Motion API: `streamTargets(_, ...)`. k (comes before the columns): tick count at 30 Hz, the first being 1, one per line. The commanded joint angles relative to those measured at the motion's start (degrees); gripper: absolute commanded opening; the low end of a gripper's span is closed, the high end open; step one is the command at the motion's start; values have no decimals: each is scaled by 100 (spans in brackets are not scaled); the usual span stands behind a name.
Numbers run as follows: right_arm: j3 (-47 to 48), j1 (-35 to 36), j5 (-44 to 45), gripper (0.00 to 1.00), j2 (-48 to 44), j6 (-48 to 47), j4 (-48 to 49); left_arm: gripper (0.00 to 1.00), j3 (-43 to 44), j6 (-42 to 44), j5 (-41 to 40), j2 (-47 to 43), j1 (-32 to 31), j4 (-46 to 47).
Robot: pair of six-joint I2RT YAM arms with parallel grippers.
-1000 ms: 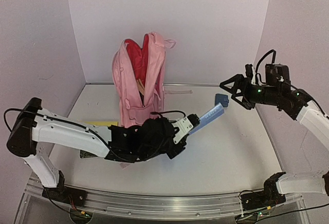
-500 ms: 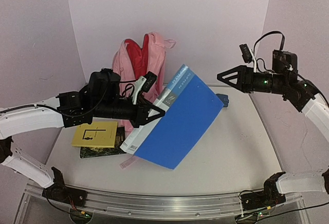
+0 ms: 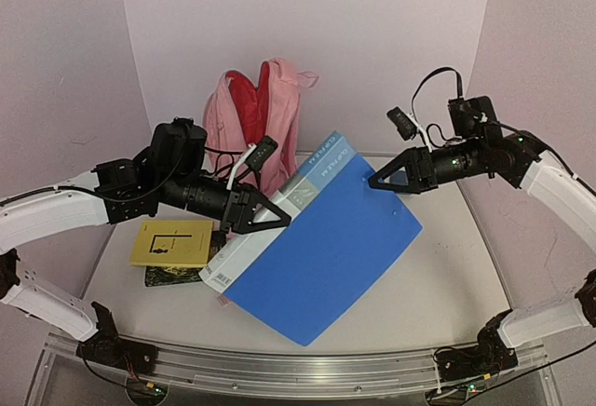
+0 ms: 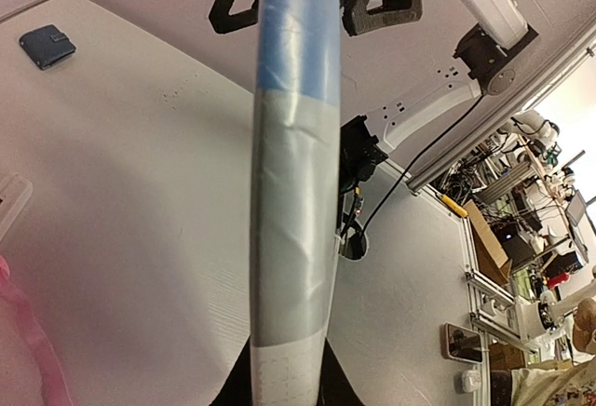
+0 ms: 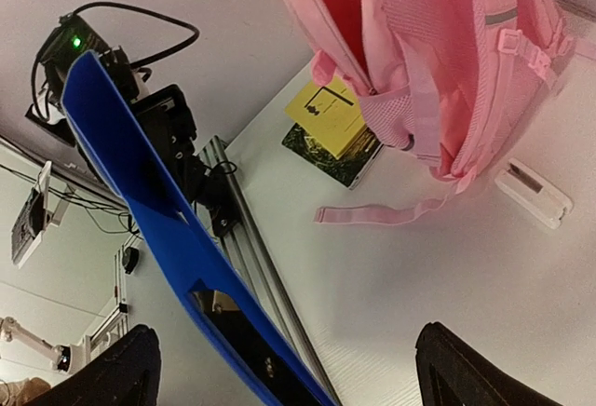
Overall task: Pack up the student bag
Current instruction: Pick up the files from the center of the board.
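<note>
The student bag [image 3: 250, 119] is a light-pink backpack standing upright at the back, its top open on red lining; it also shows in the right wrist view [image 5: 447, 43]. My left gripper [image 3: 272, 215] is shut on a large blue folder [image 3: 326, 243] and holds it tilted above the table. In the left wrist view the folder's grey-blue spine [image 4: 293, 192] runs up from between my left gripper's [image 4: 286, 383] fingers. My right gripper [image 3: 384, 181] is open at the folder's upper right edge. In the right wrist view the blue folder [image 5: 140, 210] lies between that gripper's [image 5: 289, 355] wide-spread fingers, not clamped.
A yellow book [image 3: 172, 242] lies on a dark book [image 3: 166, 276] left of the bag. A loose pink strap [image 5: 382, 212] trails on the table. A small blue wallet [image 4: 47, 47] and a white flat piece [image 5: 533, 192] lie on the table.
My left arm swung up and left, lifting the blue folder off the table. In the last half second the folder sank slightly and my right gripper moved left and down to its upper edge.
</note>
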Motion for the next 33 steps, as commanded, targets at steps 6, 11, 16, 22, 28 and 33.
streamTargets(6, 20, 199, -1011, 62, -287, -240, -60, 8, 354, -250, 630, 78, 178, 765)
streamTargets(11, -146, 245, -1061, 48, -413, -191, -43, 8, 399, -471, 806, 193, 263, 1328)
streamTargets(16, -278, 259, -1070, 29, -490, -197, -40, 8, 574, -513, 1071, 383, 344, 1402)
streamTargets(22, -191, 255, -1051, 2, -658, -129, 136, 9, 608, -520, 1064, 373, 494, 1313)
streamTargets(28, 175, 255, 356, 0, -922, 706, 772, 50, 1130, -270, -7, 276, 634, 203)
streamTargets(33, 377, 255, 1355, 0, -1330, 1393, 1412, 81, 2097, 61, -1707, 258, 749, -1236)
